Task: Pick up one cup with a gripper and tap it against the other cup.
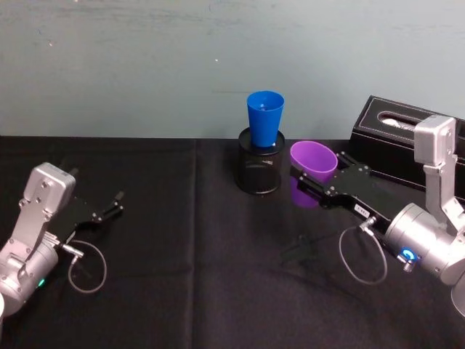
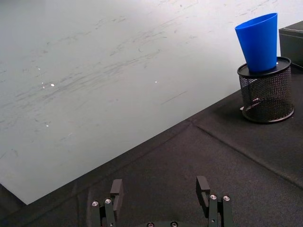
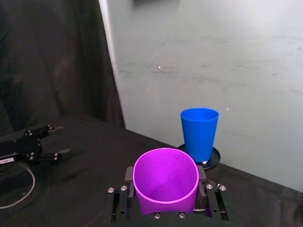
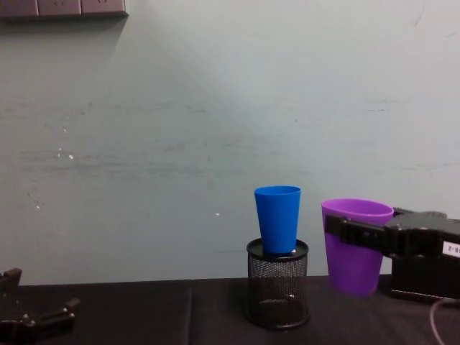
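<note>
Two grippers, two cups, one mesh pen holder, one black box. Left gripper is sitting low at far left, fingers spread, gripping nothing. Blue cup is standing mouth-up on top of mesh pen holder. Right gripper is clamping purple cup just right of the blue one, not touching it, long axis vertical, mouth up. Black box is lying behind. White label on right gripper is showing print too small to read.

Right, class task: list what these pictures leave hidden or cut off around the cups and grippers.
Blue cup base: chest view, resting on the mesh holder.
Right gripper far finger: chest view, behind the purple cup.
Left gripper body: left wrist view, cut off by the edge.
Black box contents: head view, too small to tell.
</note>
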You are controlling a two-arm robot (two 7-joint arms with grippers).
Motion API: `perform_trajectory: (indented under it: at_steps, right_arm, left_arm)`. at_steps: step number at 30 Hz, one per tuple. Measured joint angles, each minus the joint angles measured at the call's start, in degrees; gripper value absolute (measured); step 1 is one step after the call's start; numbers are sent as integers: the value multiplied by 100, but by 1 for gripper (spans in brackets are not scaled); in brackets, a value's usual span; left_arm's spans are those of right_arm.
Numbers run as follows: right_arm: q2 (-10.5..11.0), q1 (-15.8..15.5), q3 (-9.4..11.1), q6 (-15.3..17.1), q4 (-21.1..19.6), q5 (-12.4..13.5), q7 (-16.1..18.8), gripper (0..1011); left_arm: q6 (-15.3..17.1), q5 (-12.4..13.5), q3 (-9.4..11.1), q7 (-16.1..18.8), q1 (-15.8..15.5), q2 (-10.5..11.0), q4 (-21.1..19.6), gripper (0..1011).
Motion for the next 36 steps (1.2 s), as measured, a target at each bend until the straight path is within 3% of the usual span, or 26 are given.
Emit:
perform_trajectory:
  at_steps: [16, 36]
  right_arm:
    - [2, -95, -80, -24, 175, 176, 64, 735]
    - [-18, -176, -191, -267, 507, 50, 98, 734]
  left_arm:
    - [0, 0, 0, 0, 0, 0, 0, 1011]
    - [0, 0, 0, 0, 0, 0, 0, 1011]
